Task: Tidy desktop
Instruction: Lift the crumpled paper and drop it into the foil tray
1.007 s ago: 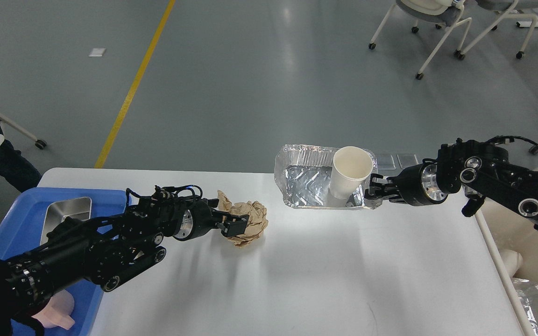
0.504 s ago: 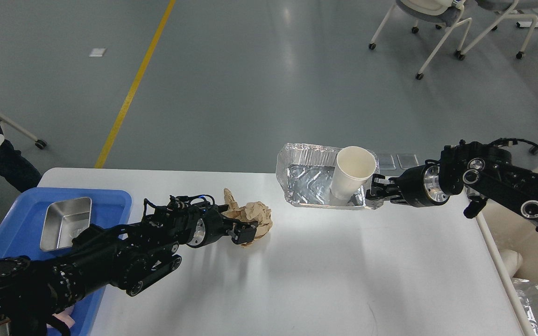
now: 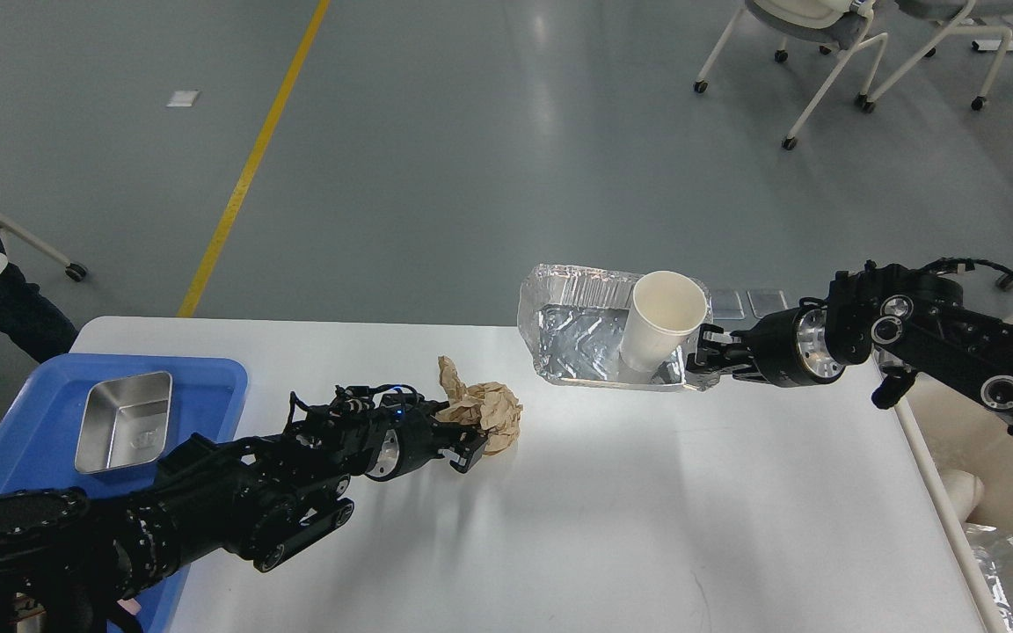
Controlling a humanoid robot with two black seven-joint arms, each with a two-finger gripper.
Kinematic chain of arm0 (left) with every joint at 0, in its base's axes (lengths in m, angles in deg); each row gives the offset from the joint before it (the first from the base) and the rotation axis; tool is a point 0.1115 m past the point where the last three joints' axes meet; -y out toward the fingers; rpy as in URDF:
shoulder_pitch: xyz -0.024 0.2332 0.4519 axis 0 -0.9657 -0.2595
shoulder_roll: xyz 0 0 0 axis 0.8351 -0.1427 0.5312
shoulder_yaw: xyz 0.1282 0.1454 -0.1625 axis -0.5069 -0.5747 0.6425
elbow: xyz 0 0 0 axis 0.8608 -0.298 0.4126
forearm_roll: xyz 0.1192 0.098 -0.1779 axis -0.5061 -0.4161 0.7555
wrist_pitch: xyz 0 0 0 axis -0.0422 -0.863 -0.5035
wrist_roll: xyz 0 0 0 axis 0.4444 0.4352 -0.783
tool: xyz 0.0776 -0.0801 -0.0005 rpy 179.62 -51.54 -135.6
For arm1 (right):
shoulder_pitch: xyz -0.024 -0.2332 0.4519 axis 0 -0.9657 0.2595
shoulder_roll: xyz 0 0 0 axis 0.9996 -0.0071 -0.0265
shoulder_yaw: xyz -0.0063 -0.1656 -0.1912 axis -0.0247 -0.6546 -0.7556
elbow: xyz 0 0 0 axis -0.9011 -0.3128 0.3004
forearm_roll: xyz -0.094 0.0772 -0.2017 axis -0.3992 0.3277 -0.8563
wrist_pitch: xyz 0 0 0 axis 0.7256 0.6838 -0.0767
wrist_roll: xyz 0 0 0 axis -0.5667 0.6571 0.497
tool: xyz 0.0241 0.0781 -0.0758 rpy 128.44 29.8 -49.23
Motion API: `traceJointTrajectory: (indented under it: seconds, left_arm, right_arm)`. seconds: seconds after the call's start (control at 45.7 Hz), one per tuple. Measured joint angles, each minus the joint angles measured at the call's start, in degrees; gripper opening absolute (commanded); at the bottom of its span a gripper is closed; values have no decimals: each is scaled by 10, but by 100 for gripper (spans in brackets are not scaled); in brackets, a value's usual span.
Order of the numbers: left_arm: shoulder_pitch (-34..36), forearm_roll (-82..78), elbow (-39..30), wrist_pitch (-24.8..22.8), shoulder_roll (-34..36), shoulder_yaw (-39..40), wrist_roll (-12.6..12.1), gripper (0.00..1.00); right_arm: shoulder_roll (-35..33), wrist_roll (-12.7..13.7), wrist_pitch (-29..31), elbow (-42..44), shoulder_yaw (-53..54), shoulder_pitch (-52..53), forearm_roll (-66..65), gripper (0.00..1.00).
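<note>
The white desktop (image 3: 612, 527) fills the lower view. A crumpled brown paper ball (image 3: 484, 411) lies on it left of centre. My left gripper (image 3: 464, 447) is shut on the near side of the paper ball. A foil tray (image 3: 572, 338) with a white paper cup (image 3: 660, 321) standing in it is held tilted off the desktop at the far edge. My right gripper (image 3: 705, 360) is shut on the foil tray's right rim.
A blue plastic tray (image 3: 27, 431) at the left edge holds a small metal pan (image 3: 124, 420). A cream-white bin (image 3: 999, 492) stands off the right side, with foil (image 3: 1008, 576) inside it. Office chairs stand on the grey floor beyond.
My left gripper has moved right and down, and shut on the paper ball on the desktop. The right gripper has kept the foil tray where it was.
</note>
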Motion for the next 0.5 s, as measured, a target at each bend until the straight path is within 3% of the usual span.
traceJointTrajectory:
  seconds: [0.241,0.504]
  left_arm:
    - [10,25,-5,-25,13,3,1,0]
    - [20,72,-75,-41,120,10,15,0]
  right_arm:
    - [3,0,0,2,1,2,0,0]
    - [12,-1,0,3,1,0,0,0]
